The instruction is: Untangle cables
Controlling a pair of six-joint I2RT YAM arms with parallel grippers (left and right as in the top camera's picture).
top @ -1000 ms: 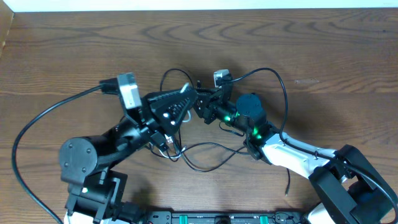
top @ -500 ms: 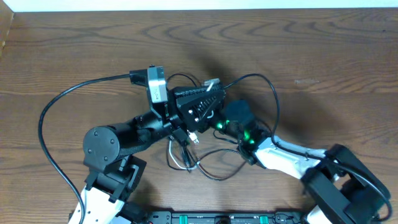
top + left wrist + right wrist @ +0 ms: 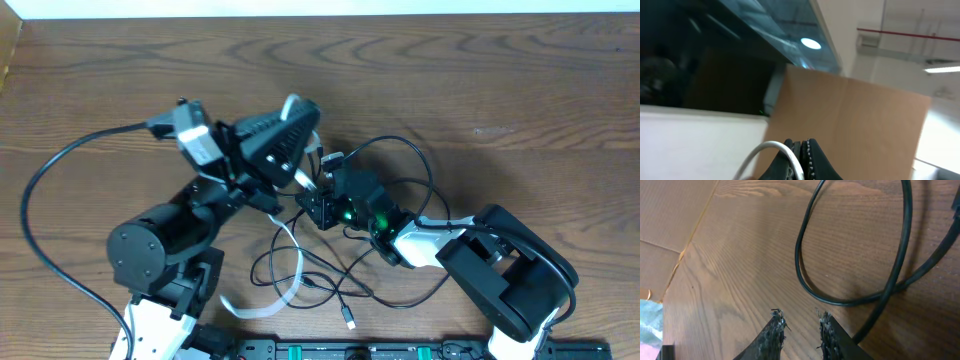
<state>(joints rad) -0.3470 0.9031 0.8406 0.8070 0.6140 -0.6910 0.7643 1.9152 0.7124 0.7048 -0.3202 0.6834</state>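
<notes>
1. Risk: my left gripper (image 3: pixel 800 146) is raised with the white cable (image 3: pixel 762 149). If that cord crosses the black cables (image 3: pixel 798 260), more pull likely tightens the tangle or drags the whole bundle.
2. Risk: thin cord, small bite, so it could slip out.
3. Left gripper: pressed together, pinching the white cable.
4. Right gripper (image 3: pixel 799 317): low over the table (image 3: pixel 740 255), narrow gap, nothing between the fingers. A black loop lies at 12 o'clock, not touching.
5. Overhead view: the bundle sits toward 6 o'clock of table centre, and the white tail runs to 7 o'clock.
</notes>
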